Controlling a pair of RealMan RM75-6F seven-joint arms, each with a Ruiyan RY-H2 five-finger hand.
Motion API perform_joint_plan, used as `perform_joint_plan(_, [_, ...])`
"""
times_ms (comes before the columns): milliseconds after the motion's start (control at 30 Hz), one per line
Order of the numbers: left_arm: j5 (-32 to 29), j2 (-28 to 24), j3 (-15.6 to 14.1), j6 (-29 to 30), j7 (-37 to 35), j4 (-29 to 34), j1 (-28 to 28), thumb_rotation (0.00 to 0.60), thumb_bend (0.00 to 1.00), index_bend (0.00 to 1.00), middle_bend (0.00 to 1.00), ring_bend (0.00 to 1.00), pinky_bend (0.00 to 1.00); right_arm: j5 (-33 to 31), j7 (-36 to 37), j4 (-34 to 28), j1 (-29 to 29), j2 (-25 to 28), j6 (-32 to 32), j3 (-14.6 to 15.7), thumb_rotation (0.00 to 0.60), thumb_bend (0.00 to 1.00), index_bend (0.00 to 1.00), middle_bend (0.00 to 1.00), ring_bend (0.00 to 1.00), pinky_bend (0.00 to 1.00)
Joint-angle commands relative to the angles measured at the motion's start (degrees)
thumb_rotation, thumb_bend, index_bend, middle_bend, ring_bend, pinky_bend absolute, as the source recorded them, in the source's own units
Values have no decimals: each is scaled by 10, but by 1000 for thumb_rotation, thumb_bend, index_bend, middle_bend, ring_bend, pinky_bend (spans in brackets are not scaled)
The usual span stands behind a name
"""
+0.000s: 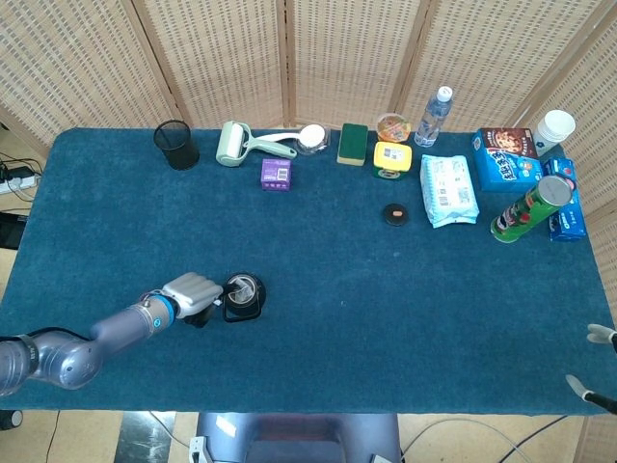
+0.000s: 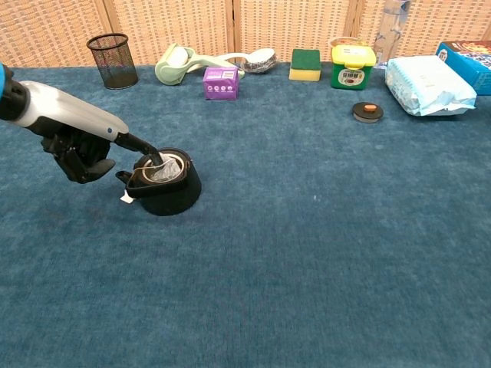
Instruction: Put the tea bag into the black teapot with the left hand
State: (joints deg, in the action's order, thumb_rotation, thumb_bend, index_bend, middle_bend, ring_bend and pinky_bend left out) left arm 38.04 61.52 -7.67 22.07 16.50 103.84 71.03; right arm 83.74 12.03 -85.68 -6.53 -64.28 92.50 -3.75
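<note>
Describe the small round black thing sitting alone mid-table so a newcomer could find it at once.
Start at the row of items along the far edge of the blue table and find the yellow container beside the white tissue pack. Just in front of them, toward the robot, a small disc lies flat and apart. It alone is low, round and black, with an orange centre in the chest view.

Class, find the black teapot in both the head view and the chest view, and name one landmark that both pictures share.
Head view: the black teapot sits left of centre, a little in front of the table's middle, with the left hand at its left side.
Chest view: the black teapot sits left of centre, mid-height, one finger of the left hand reaching over its rim.
Shared landmark: the purple box in the back row.
</note>
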Motion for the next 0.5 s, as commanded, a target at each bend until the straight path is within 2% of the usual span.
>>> perform_joint_plan(33, [-18, 18, -15, 0, -5, -14, 22, 600, 909, 28, 995, 959, 917, -1, 3, 3, -2, -1, 0, 0, 600, 99, 262, 367, 305, 388])
perform_joint_plan(367, [-24, 33, -34, -6, -30, -22, 52, 600, 905, 28, 994, 959, 917, -5, 3, 4, -3, -1, -3, -2, 600, 99, 263, 367, 305, 390])
perform_joint_plan(500, [-8, 23, -22, 8, -50, -10, 45, 600, 898, 29, 994, 959, 917, -5, 4, 5, -3, -2, -3, -3, 600, 99, 262, 367, 305, 392])
